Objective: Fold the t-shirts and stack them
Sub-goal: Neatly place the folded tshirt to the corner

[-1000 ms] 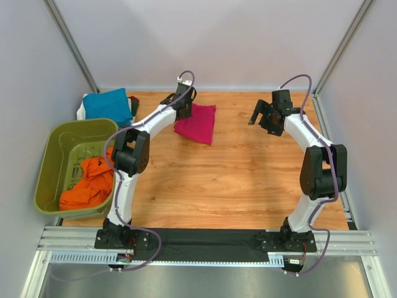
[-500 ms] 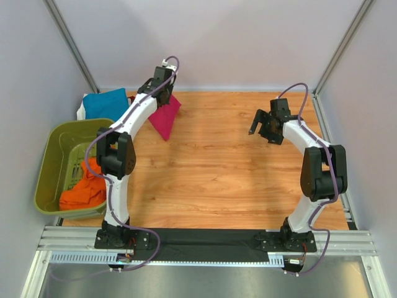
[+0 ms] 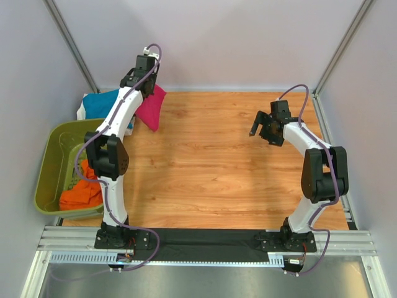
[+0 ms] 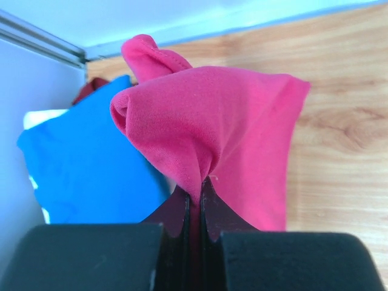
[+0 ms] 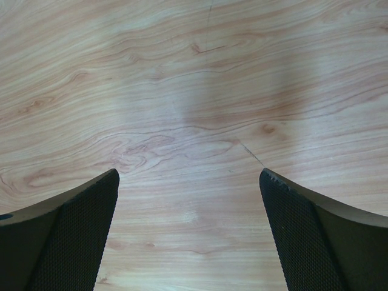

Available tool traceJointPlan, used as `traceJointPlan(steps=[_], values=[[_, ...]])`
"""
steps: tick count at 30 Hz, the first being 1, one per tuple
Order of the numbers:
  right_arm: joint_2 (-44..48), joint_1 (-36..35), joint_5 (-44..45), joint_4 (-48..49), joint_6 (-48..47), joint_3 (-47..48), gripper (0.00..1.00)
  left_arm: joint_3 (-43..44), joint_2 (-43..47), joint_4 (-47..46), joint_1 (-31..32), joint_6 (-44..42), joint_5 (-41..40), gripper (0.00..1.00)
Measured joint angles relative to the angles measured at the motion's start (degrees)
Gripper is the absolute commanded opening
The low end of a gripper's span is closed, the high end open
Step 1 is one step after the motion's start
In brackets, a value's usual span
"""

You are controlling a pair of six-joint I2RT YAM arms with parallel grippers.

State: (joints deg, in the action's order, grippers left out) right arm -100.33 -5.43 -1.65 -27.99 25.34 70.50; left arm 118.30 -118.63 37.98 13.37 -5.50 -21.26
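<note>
Woodgrain tabletop [image 3: 211, 161]; magenta t-shirt [image 4: 224, 121], perhaps folded

The soft magenta-pink cloth t-shirt [image 4: 224, 133] at centre frame is one plain solid colour. So is the teal-blue cloth t-shirt [image 4: 85, 163] at lower left. In the overhead view, the plain orange cloth t-shirts [image 3: 84, 191] show at the left edge against the olive-green plastic basket [image 3: 62, 146]. The light-brown wooden table [image 5: 194, 91] carries a wavy darker grain, and the right gripper [image 5: 189, 179] has black fingers [image 5: 66, 230] with a fine mesh pattern.
</note>
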Motion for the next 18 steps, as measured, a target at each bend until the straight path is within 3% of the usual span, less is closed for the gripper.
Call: traceJointPlan(steps=[18], values=[[-0.98,0.0,0.11,-0.04,0.09,0.39,1.0,6.29,-0.11,2.08,-9.29,-1.27,6.91,0.0]])
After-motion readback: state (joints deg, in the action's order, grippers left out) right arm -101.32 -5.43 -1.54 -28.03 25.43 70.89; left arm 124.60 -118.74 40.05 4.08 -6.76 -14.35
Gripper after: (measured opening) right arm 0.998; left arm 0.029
